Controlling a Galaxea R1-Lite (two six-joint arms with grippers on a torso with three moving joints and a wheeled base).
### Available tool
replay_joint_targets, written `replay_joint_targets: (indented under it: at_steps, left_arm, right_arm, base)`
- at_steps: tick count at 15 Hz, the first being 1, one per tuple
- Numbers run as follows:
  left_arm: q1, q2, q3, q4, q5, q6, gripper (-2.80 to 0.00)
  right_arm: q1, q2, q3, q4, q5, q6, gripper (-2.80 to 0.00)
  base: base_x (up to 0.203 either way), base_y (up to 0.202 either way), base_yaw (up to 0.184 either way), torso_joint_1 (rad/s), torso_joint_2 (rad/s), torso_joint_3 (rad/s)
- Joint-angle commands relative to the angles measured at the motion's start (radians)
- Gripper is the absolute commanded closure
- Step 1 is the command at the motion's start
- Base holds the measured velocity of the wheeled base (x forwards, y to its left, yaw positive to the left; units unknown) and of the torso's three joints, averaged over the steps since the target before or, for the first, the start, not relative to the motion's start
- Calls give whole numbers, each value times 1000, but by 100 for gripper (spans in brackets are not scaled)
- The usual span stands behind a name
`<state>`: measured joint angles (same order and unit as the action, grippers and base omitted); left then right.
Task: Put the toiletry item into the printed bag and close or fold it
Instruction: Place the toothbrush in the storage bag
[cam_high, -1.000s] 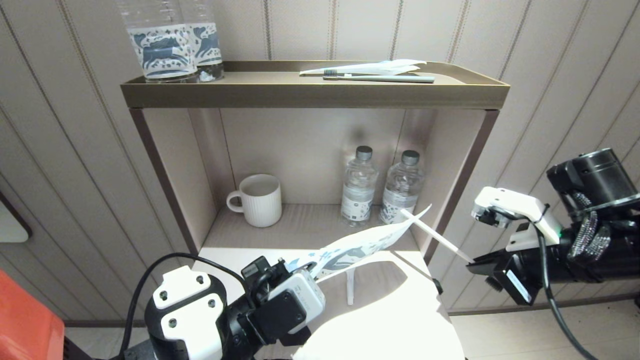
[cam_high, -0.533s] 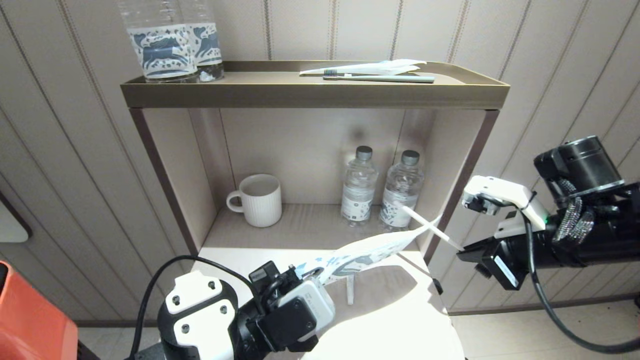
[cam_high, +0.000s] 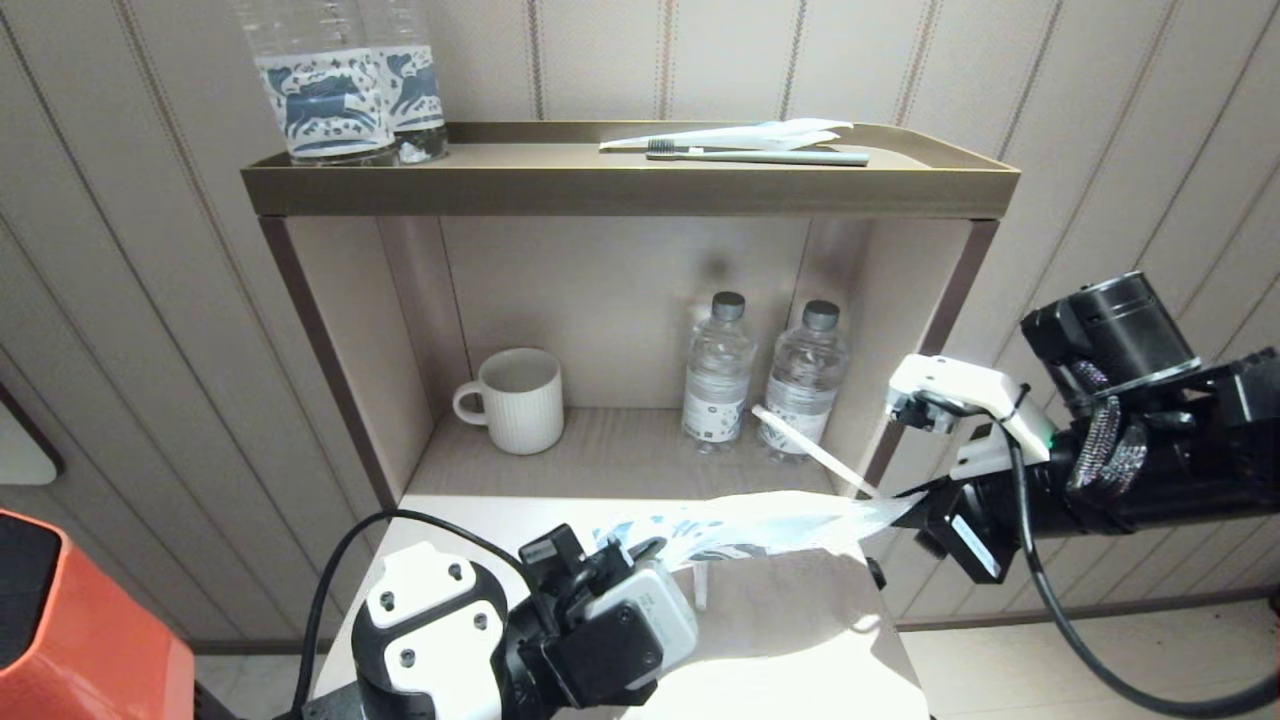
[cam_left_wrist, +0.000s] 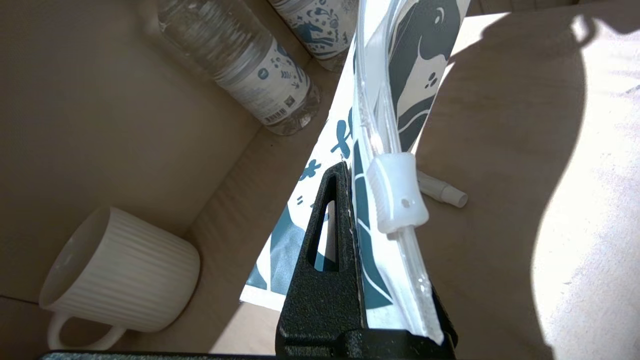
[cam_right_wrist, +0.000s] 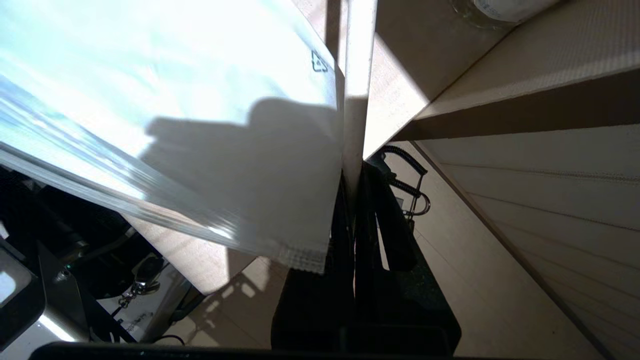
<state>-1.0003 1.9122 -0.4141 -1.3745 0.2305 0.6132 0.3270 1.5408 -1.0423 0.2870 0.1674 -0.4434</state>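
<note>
My left gripper (cam_high: 640, 552) pinched one end of the printed bag (cam_high: 760, 520), its fingers (cam_left_wrist: 327, 240) pressed flat against the pouch just behind the white zip slider (cam_left_wrist: 397, 200). The bag stretched from them above the worktop (cam_high: 800, 620) toward my right gripper (cam_high: 905, 497). There my fingers were clamped together on one end of the toothbrush (cam_high: 805, 447), which slanted up and away from them, beside the bag's far edge.
</note>
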Motion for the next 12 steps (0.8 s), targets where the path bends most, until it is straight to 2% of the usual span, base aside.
replay_joint_targets:
  at_steps: [1, 4, 7, 12]
  left_arm:
    - [-7, 13, -3, -9, 4, 3, 0]
    - [-15, 18, -20, -8, 6, 3, 0]
    - [-32, 19, -47, 20, 9, 3, 0]
    - [-74, 33, -90, 64, 41, 5, 0]
  right_arm:
    - [12, 12, -4, 1, 1, -2, 0]
    - [14, 35, -19, 0, 1, 9, 0]
    - [55, 42, -24, -1, 0, 28, 0]
    - [66, 42, -33, 1, -2, 34, 0]
  base:
    - [0, 0, 0, 0, 0, 0]
    - [0, 0, 0, 0, 0, 0]
    - [0, 0, 0, 0, 0, 0]
    - [0, 0, 0, 0, 0, 0]
